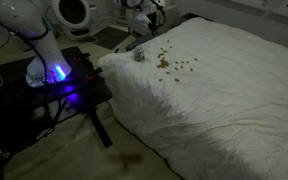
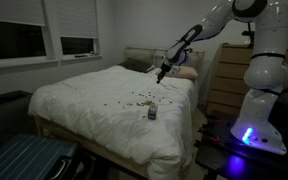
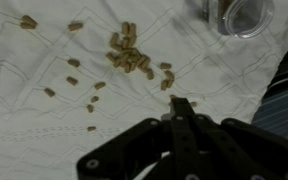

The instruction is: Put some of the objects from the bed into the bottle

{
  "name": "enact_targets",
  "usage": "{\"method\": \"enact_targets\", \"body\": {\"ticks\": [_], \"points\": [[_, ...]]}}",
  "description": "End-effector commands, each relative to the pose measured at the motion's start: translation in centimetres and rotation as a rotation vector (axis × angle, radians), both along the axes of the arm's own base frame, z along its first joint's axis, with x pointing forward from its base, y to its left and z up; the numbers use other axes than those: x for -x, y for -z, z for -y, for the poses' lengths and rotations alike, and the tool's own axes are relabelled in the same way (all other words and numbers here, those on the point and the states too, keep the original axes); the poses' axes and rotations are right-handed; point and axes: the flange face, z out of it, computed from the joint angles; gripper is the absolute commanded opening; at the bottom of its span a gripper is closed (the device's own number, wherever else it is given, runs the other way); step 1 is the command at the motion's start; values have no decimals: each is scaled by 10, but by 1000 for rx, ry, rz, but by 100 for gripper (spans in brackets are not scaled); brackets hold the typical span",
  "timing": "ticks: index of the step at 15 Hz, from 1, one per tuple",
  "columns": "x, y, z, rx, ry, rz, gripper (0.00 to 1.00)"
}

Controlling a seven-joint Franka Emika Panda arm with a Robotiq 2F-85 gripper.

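Gripper (image 3: 174, 108), closed, hangs over objects (image 3: 129, 58) on the wrinkled white bed (image 1: 234, 100).

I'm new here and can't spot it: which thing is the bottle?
Find the big white bed. On it, beside a scatter of tiny brown bits, stands the bottle. It alone is a pale, rounded container, far bigger than the bits.

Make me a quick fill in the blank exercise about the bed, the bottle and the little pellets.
The pellets lie scattered on the ___ bed.
The bottle stands ___ beside them.
The claw hangs ___ the bed, touching nothing.
Missing words: white; upright; above.
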Motion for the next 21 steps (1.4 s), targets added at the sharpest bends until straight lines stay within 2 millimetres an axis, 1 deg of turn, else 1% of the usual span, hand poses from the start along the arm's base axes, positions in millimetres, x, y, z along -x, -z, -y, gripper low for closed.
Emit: {"method": "enact_targets", "body": {"ticks": [1,3,6,10,11,12,14,17,19,20,21], "points": [[-9,0,26,49,33,45,0],[-19,10,34,79,23,53,0],[-39,32,38,114,19,70,0],[-69,68,33,120,31,51,1],[-76,76,30,112,39,45,11],[-82,83,28,107,49,42,27],[-93,96,25,100,62,36,41],[-105,113,25,95,86,25,65],[-109,125,28,99,105,17,78],[-109,131,31,97,118,8,87],[-109,138,33,100,127,0,93]]}}
